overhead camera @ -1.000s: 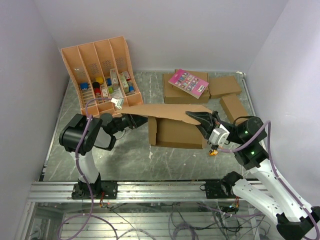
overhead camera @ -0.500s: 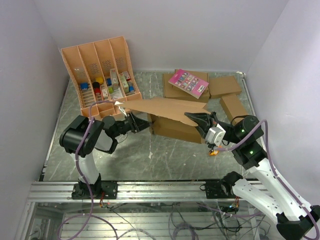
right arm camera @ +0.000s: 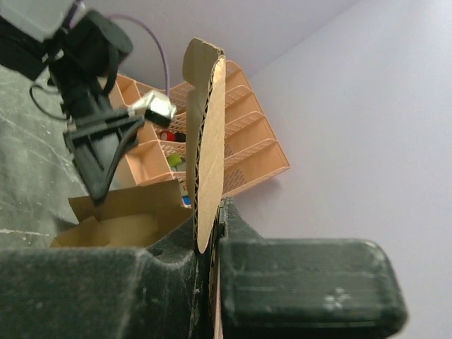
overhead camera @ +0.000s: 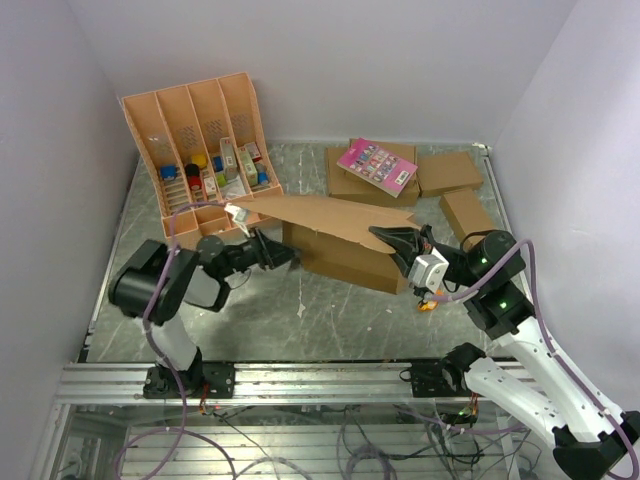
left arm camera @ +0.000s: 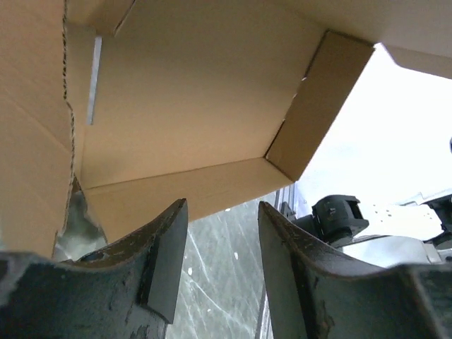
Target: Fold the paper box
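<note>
At mid table [overhead camera: 300,315], the paper box [overhead camera: 345,262] sits partly opened w/ its big top flap lifted up. Right gripper [overhead camera: 392,238] is clamped on that flap's right edge; left gripper [overhead camera: 278,250] has jaws apart, nothing btw them, just beside the box's left end.

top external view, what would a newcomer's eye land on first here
The big brown paper box at mid-table, its long flap raised and pinched at the right end by the right fingers, with the open left fingers by its left end. Then the orange compartment tray propped at back left, and a pink book on a small box at back right.
</note>
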Action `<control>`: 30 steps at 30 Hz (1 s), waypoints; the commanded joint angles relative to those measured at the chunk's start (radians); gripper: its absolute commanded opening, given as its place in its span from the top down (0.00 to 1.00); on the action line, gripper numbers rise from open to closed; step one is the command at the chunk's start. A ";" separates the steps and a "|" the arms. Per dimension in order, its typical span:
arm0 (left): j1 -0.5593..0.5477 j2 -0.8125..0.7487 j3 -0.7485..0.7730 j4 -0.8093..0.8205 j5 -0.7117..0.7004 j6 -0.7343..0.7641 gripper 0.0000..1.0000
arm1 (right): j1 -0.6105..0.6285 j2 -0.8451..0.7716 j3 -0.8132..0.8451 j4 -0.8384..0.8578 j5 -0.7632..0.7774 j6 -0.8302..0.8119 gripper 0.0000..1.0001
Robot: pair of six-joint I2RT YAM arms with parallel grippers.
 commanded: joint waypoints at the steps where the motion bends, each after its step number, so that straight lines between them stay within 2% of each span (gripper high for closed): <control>1: 0.156 -0.195 -0.134 0.250 0.047 0.094 0.44 | -0.003 -0.028 0.013 -0.003 0.028 -0.029 1.00; 3: 0.239 -0.290 -0.212 0.232 0.001 0.120 0.38 | -0.004 -0.036 0.016 -0.015 0.029 -0.027 1.00; 5: 0.276 -0.373 -0.229 0.070 -0.042 0.172 0.36 | -0.006 -0.041 0.017 -0.017 0.023 -0.020 1.00; 7: 0.278 -0.432 -0.189 -0.171 -0.065 0.259 0.36 | -0.006 -0.044 0.021 -0.017 0.020 -0.011 1.00; 8: 0.280 -0.451 -0.176 -0.233 -0.083 0.280 0.35 | -0.008 -0.044 0.023 -0.017 0.018 -0.007 1.00; 12: 0.297 -0.438 -0.095 -0.348 -0.087 0.336 0.24 | -0.008 -0.045 0.041 -0.017 0.008 0.015 1.00; 14: 0.297 -0.367 -0.056 -0.335 -0.064 0.328 0.25 | -0.008 -0.042 0.050 -0.010 -0.001 0.028 1.00; 17: 0.297 -0.249 -0.040 -0.191 -0.066 0.264 0.30 | -0.009 -0.039 0.067 0.001 -0.006 0.056 1.00; 21: 0.294 -0.089 0.006 -0.096 -0.047 0.211 0.40 | -0.009 -0.036 0.087 0.002 -0.016 0.075 1.00; 26: 0.265 0.088 0.070 0.077 -0.004 0.123 0.40 | -0.009 -0.026 0.089 0.036 -0.032 0.113 1.00; 30: 0.237 0.138 0.116 0.058 -0.024 0.137 0.40 | -0.009 -0.017 0.084 0.042 -0.032 0.122 1.00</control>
